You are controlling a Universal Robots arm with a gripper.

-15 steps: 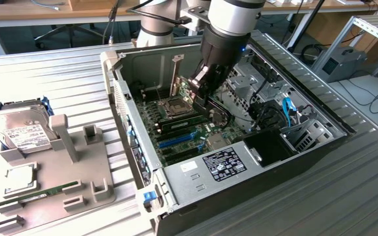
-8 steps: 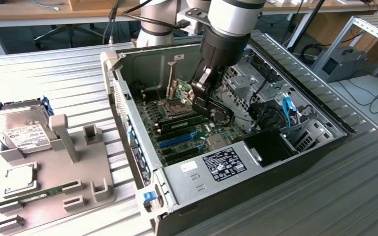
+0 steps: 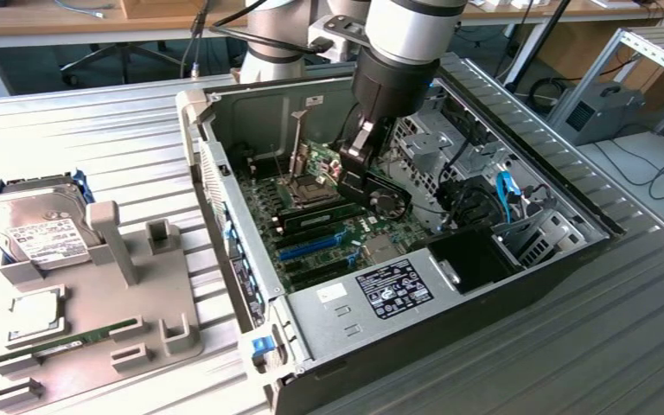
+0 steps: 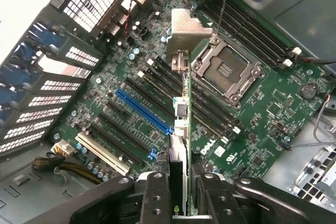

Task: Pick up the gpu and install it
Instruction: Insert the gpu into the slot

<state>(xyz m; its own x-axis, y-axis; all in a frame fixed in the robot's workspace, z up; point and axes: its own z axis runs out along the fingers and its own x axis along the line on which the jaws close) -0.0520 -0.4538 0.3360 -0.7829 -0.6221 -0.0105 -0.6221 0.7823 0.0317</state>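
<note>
Pinched in the pincer (image 4: 180,192), the gpu (image 3: 386,202) is best held upright and squared over the blue slot (image 3: 309,249) at its seven o'clock, exterior view.

The gpu (image 4: 181,121) hangs inside the computer case (image 3: 257,117), above the motherboard (image 4: 262,124)
</note>
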